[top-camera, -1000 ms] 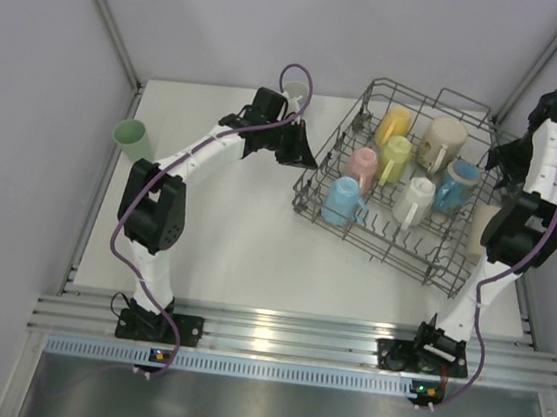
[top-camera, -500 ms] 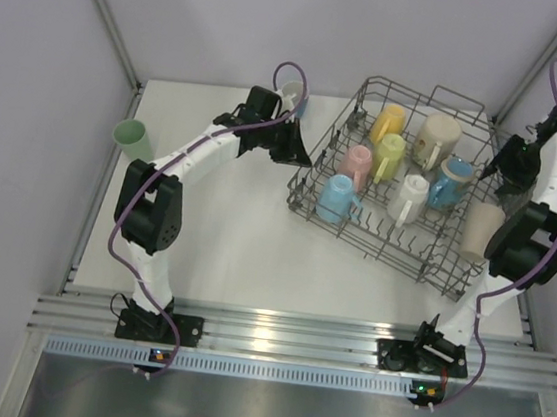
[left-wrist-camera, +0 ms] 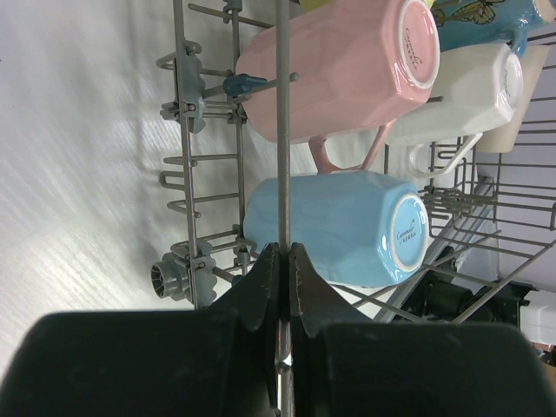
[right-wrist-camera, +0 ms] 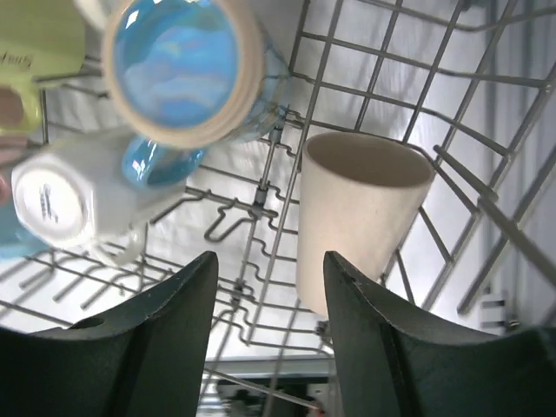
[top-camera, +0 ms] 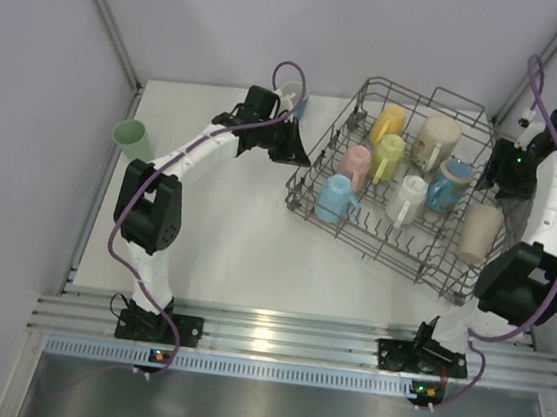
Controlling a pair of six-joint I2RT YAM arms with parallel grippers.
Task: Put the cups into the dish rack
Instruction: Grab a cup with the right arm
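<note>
The grey wire dish rack (top-camera: 449, 273) sits at the table's right. My left gripper (top-camera: 298, 156) is shut on a wire of its left rim; in the left wrist view the gripper (left-wrist-camera: 283, 253) pinches that wire (left-wrist-camera: 282, 130). Pink (left-wrist-camera: 347, 65), light blue (left-wrist-camera: 334, 228) and white (left-wrist-camera: 473, 82) cups lie inside. My right gripper (top-camera: 495, 179) hangs open over the rack's right end, holding nothing. A beige tumbler (top-camera: 479, 232) stands there; in the right wrist view the tumbler (right-wrist-camera: 360, 213) is just beyond the open gripper (right-wrist-camera: 269, 261).
A mint green cup (top-camera: 131, 136) stands alone at the table's left edge. Another pale cup (top-camera: 295, 94) stands at the back, behind my left wrist. Yellow (top-camera: 390, 124), lime (top-camera: 394, 155), cream (top-camera: 440, 139) and blue patterned (top-camera: 451, 183) cups fill the rack's far half.
My right arm has risen and turned, uncovering the beige tumbler. The rack has slid slightly left with my left gripper still shut on its rim.
</note>
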